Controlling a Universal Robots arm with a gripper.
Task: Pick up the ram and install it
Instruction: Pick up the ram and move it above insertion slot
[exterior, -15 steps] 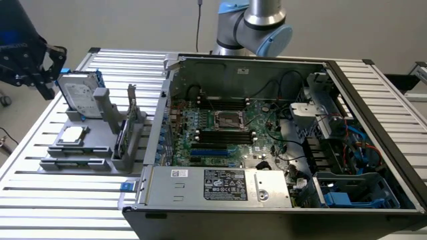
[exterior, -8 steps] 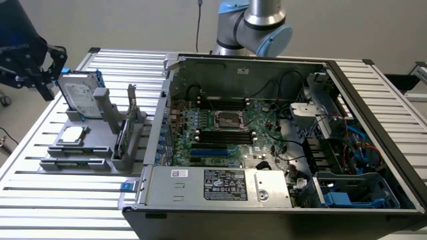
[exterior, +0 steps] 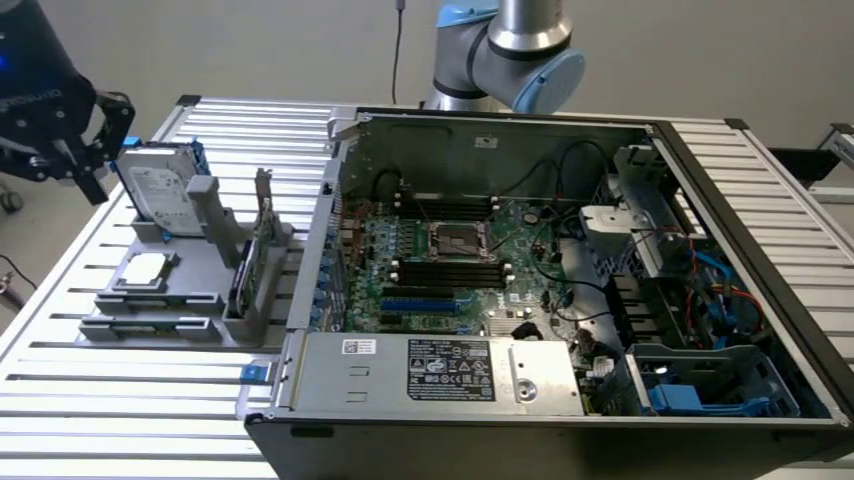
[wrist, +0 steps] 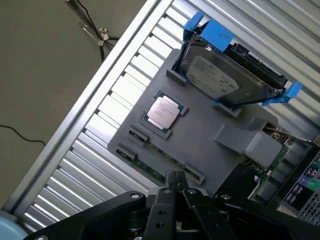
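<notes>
The ram (wrist: 151, 168) is a thin green stick standing on edge between small clips along one side of the grey fixture (wrist: 200, 135), beside the square silver processor chip (wrist: 162, 111). My gripper (wrist: 178, 183) hovers above that side of the fixture, its black fingers pressed together with nothing between them. In the exterior view the gripper (exterior: 74, 165) hangs at the exterior view's far left, over the ram side of the fixture. The open computer case (exterior: 534, 270) shows long black motherboard slots (exterior: 451, 272) below the processor socket.
A silver hard drive in a blue frame (wrist: 227, 75) leans at the fixture's far side. A second green board (wrist: 276, 152) stands by a grey block next to the case wall. The slatted metal table (exterior: 120, 400) surrounds everything. A power supply box (exterior: 434, 373) sits at the case front.
</notes>
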